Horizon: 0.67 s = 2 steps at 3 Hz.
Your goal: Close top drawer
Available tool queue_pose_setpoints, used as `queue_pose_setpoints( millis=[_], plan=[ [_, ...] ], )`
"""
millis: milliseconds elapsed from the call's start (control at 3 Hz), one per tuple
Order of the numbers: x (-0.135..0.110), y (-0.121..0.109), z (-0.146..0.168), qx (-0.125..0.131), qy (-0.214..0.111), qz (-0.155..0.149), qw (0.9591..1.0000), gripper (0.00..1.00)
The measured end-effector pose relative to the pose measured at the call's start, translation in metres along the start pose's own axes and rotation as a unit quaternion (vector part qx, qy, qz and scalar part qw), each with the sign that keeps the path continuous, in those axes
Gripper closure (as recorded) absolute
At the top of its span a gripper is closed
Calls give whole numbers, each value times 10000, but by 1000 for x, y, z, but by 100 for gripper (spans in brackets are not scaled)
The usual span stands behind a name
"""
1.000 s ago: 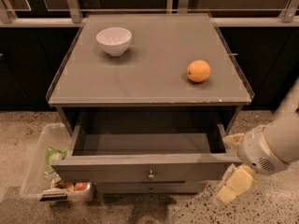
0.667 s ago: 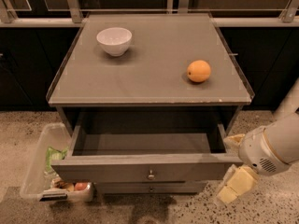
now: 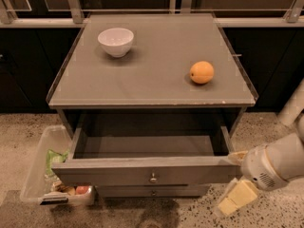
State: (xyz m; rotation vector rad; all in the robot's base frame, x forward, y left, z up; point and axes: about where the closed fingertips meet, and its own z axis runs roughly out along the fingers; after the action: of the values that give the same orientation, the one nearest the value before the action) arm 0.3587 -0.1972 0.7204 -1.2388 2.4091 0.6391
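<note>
Top drawer (image 3: 118, 172) stands open below the worktop's (image 3: 156, 65) front edge.
Gripper (image 3: 237, 177) below the front right corner, fingers (image 3: 240, 196) spread wide.

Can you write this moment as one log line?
top drawer: open | gripper: lower right, beside drawer front | on top: bowl, orange

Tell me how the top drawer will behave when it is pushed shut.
The top drawer looks rigid and shows nothing inside, so it probably slides lightly. The gripper sits low by its right front corner; a push there, far from the knob, may skew it. A hard slam might set the orange on top rolling.
</note>
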Motion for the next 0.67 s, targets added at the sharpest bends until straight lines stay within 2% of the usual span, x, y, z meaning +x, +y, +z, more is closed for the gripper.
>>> queue_pose_setpoints(
  millis=[333, 667],
  plan=[
    [12, -8, 32, -284, -8, 172, 9994, 0],
    [10, -7, 29, -284, -8, 172, 9994, 19]
  ],
)
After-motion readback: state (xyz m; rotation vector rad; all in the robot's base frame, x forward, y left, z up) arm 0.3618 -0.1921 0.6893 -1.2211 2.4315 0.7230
